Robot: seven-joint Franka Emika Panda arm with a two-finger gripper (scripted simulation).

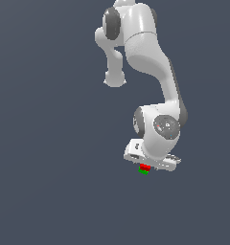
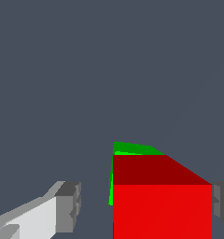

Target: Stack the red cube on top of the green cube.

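In the exterior view the red cube [image 1: 144,166] rests on top of the green cube [image 1: 144,172], directly under the arm's white hand. My gripper [image 1: 145,166] stands around the pair. In the wrist view the red cube [image 2: 161,205] is between the fingers, and a sliver of the green cube [image 2: 128,149] shows behind and beside it. One grey fingertip [image 2: 69,205] stands clearly apart from the red cube. The other fingertip [image 2: 222,205] sits right at the cube's opposite side. The gripper [image 2: 144,207] is open.
A plain dark grey surface [image 1: 50,191] lies all around the two cubes. The arm's white links [image 1: 145,52] rise above the hand toward the top of the exterior view.
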